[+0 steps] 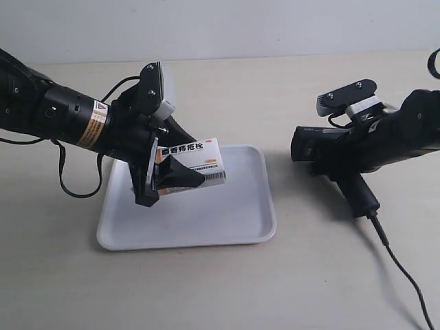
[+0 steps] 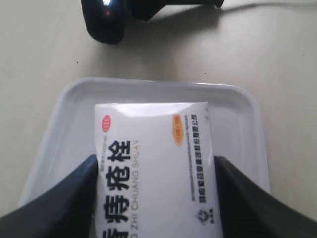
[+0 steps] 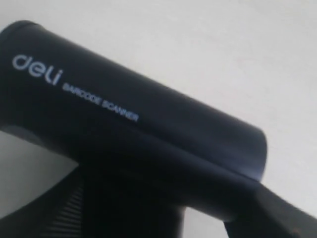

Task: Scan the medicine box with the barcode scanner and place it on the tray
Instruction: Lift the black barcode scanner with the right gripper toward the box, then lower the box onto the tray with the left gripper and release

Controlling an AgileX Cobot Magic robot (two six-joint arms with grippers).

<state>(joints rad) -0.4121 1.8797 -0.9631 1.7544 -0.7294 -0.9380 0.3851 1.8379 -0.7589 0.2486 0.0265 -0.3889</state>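
- The left tool (image 1: 165, 180) pinches the medicine box (image 1: 190, 165) between its two dark fingers (image 2: 59, 198), one on each long side, and holds it in the air above the tray (image 1: 240, 220) — not resting on it.
- The right tool (image 1: 337, 161) carries the barcode scanner (image 1: 330, 155); its fingers show on either side of the scanner's handle, just below the head, and the scanner is plainly off the surface (image 1: 309, 289).
- The scanner's head faces the box from well apart, and a red light shows on it in the left wrist view.
- To do the step well, I judge the barcode face should be turned squarely toward the scanner's window and held steady — the printed name face is what shows now.
- Only after the scan should the box be lowered flat inside the tray rim, then released.
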